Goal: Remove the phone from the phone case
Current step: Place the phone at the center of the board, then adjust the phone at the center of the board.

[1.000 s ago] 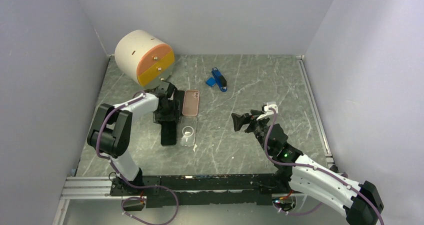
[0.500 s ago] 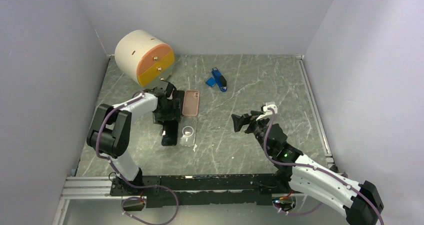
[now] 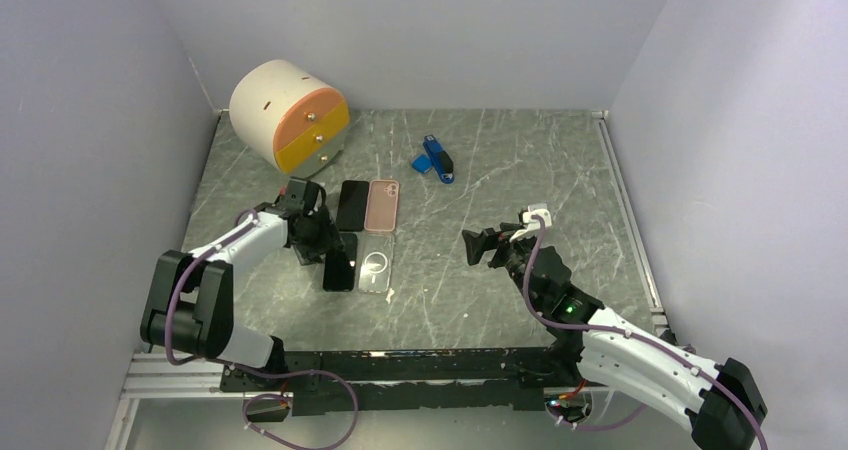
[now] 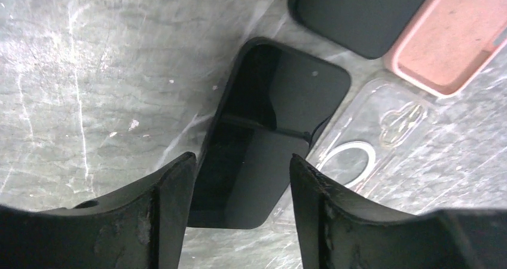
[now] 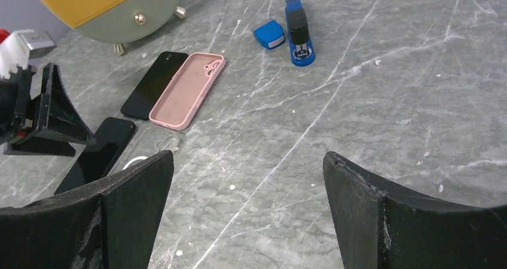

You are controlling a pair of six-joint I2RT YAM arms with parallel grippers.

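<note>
Two black phones lie screen up on the table, each out of a case. One phone [image 3: 352,205] lies left of the empty pink case [image 3: 381,205]. The other phone [image 3: 339,268] [image 4: 269,137] lies against the left edge of an empty clear case [image 3: 375,268] [image 4: 370,143] with a white ring. My left gripper [image 3: 325,245] [image 4: 242,159] is open just above this nearer phone, low over the table, with nothing between its fingers. My right gripper [image 3: 478,245] [image 5: 248,156] hangs wide open and empty to the right of both cases. The right wrist view shows the pink case [image 5: 186,89] and both phones.
A round white cabinet [image 3: 288,110] with orange and yellow drawers stands at the back left. A blue stapler [image 3: 438,158] and a small blue box [image 3: 422,164] lie at the back middle. Grey walls close in three sides of the table.
My left gripper has drawn back to the left and nearer, uncovering the black phone beside the pink case; its jaws have narrowed a little. The right arm has barely moved.
</note>
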